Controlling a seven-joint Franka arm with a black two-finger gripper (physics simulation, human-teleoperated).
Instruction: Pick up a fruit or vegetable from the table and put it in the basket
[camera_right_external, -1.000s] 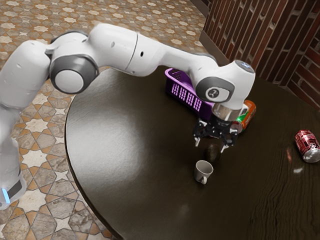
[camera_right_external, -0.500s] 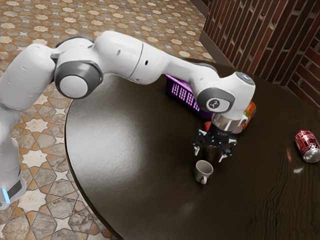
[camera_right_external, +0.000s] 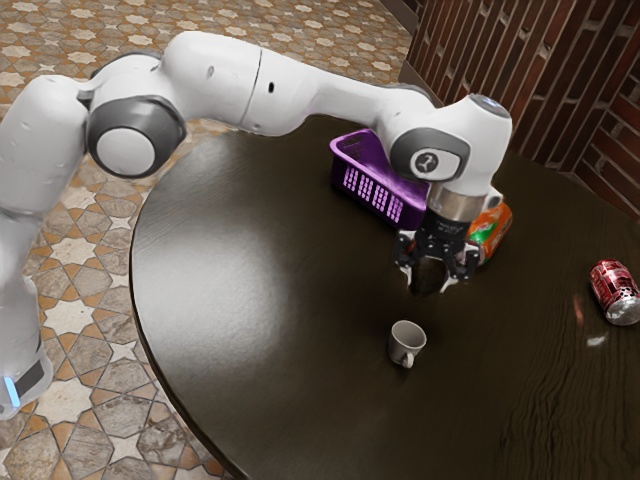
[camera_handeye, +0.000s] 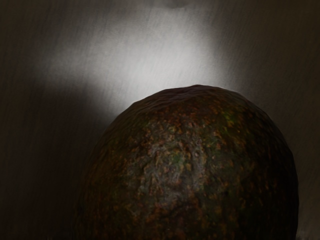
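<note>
Grasping the avocado (camera_handeye: 190, 170) in the jaws and heading next (short carry, surely) toward eleven o'clock in the exterior view, for the purple basket (camera_right_external: 370, 194)!

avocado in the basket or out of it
Out: the avocado is held in the pincer, outside the purple basket.

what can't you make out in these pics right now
- avocado: lower part cut off by the wrist view's lower edge; partly behind the jaws in the exterior view
- purple basket: one end behind the arm, exterior view
- orange container: partly behind the arm, exterior view
- red can: print too small, exterior view
</note>
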